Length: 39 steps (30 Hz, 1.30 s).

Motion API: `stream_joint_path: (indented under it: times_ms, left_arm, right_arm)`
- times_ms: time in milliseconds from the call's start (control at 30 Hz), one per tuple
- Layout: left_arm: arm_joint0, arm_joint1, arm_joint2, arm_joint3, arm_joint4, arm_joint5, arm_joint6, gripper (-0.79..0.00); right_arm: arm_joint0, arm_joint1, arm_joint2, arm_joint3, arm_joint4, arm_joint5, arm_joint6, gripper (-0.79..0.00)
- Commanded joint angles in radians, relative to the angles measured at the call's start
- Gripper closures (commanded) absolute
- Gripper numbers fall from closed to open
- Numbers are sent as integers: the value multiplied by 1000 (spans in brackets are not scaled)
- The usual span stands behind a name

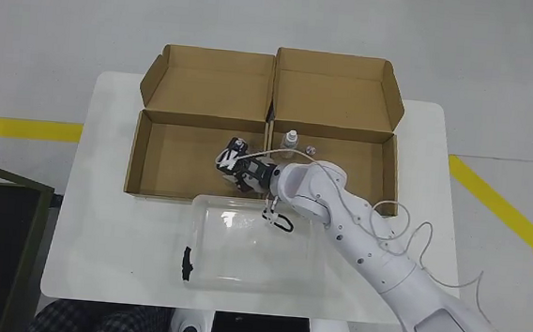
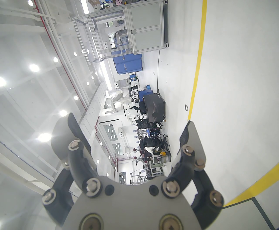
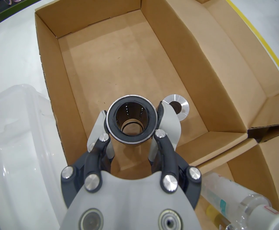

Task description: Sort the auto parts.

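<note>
Right gripper (image 3: 132, 113): opening around a black bearing sleeve (image 3: 152, 118), 1 finger on each side, with the sleeve's open bore facing the wrist camera.
Sleeve position: inside the left box (image 3: 109, 65), low over its floor at the end nearest the right box (image 1: 351, 168). It is hard to tell whether the sleeve touches the floor.
Silver collar (image 3: 184, 104): on the floor of the left box, just beside the sleeve, on the side of the raised lid.
Left box: brown cardboard with the lid folded back, standing on the white table (image 1: 102, 228).
Right box: touching the left box along 1 side wall, with its lid folded back in the same way.
Clear bottle (image 3: 226, 196): in the right box, near the wall that meets the left box.
Clear tub (image 1: 241, 244): on the table just in front of the left box, on the robot's side. The right arm passes over its corner.
Dark piece (image 1: 185, 261): at the tub's edge farthest from the arm, too small to identify.
Left gripper (image 2: 130, 122): fingers spread wide, holding nothing.
</note>
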<state>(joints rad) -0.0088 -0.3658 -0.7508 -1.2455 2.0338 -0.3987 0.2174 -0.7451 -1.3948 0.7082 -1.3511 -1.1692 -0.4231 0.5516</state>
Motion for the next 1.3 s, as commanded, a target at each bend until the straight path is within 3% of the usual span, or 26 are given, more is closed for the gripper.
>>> stream_joint_path:
  times_ms: [0,267,600,1067,1267]
  left_arm:
    - [0,0,0,0,0,0,0,-785]
    - [0,0,0,0,0,0,0,-785]
    - [0,0,0,0,0,0,0,-785]
    - [0,0,0,0,0,0,0,-785]
    - [0,0,0,0,0,0,0,-785]
  right_arm:
    - [-2,-1,1,0,-1,2,4,-382]
    - [-15,-2,21,-30,-3,2,-1,-446]
    - [-101,28,118,-222,-44,-22,-66,-576]
    - [-357,99,346,-507,-140,-109,-165,-785]
    - [-489,127,457,-601,-191,-138,-253,-785]
